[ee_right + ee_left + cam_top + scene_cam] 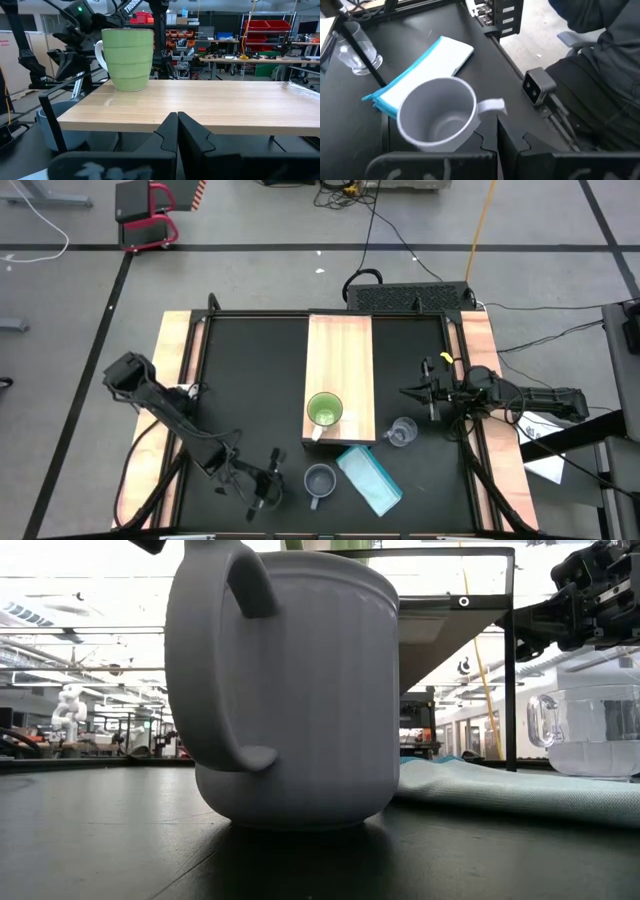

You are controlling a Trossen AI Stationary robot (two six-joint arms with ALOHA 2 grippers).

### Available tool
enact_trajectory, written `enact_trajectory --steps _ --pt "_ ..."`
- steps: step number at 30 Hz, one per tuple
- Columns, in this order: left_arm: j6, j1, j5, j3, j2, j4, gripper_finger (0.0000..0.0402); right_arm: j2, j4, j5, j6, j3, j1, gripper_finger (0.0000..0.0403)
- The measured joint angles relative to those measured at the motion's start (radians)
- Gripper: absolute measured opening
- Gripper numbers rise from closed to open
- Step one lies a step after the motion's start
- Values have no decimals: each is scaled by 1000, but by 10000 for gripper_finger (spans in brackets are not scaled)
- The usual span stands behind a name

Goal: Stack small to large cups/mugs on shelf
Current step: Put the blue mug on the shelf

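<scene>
The left gripper (268, 488) hangs low over the black surface (250, 380) with its jaws pressed together on nothing; the grey-blue mug (319, 480) stands just ahead of those jaws, upright, its handle turned toward them. Just past the mug lies a folded white-and-blue cloth (370, 480), and beyond that the small clear glass cup (401, 432) stands upright beside the near end of the shelf (340, 350). The right gripper (418, 391) is level with the shelf's long edge, jaws likewise closed and empty, with the glass cup off to one side of them. The green mug (324, 411) stands upright on the shelf's near end, across the board from the right jaws. The right wrist view shows the shelf raised above the surface, with the grey-blue mug partly visible below its edge. The low view is largely blocked by the grey-blue mug, with the cloth and glass cup behind it.
</scene>
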Motion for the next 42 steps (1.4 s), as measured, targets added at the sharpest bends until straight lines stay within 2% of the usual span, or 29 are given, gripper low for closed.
enact_trajectory --steps 14,20,24,31,42 --pt "46 -14 -38 109 86 -39 0 0 -8 0 0 0 0 0" --pt "16 -14 -170 218 114 -205 0 0 -8 0 0 0 0 0" --pt "1 -18 -201 344 155 -375 0 0 -9 0 0 0 0 0" --pt "-6 -19 -109 511 229 -578 0 0 -24 0 0 0 0 0" --pt "32 -16 70 526 238 -604 3 0 -28 0 0 0 0 0"
